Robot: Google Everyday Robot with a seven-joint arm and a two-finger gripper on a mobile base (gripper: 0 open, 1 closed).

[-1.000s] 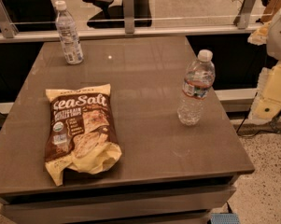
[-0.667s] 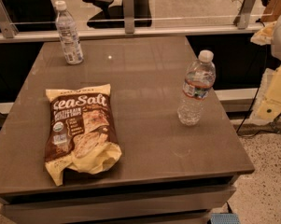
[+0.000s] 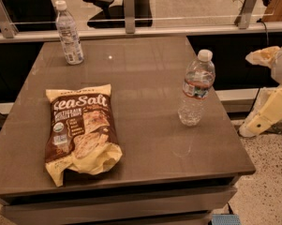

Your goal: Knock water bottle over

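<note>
The water bottle (image 3: 196, 88) stands upright on the right side of the brown table (image 3: 145, 78). It is clear, crinkly plastic with a white cap and a narrow label with a red band. My gripper (image 3: 257, 121) is pale yellow and hangs off the table's right edge, to the right of the bottle and a little lower than it. It is not touching the bottle. A gap with the table's edge in it lies between them.
A smoother bottle with a tall pale label (image 3: 69, 33) stands at the table's far left corner. A brown and yellow Sea Salt chip bag (image 3: 79, 130) lies at the front left. A glass rail with metal posts (image 3: 129, 6) runs behind the table.
The arm at the right has dropped a little and edged left toward the table. The bottles and the bag have not moved.
</note>
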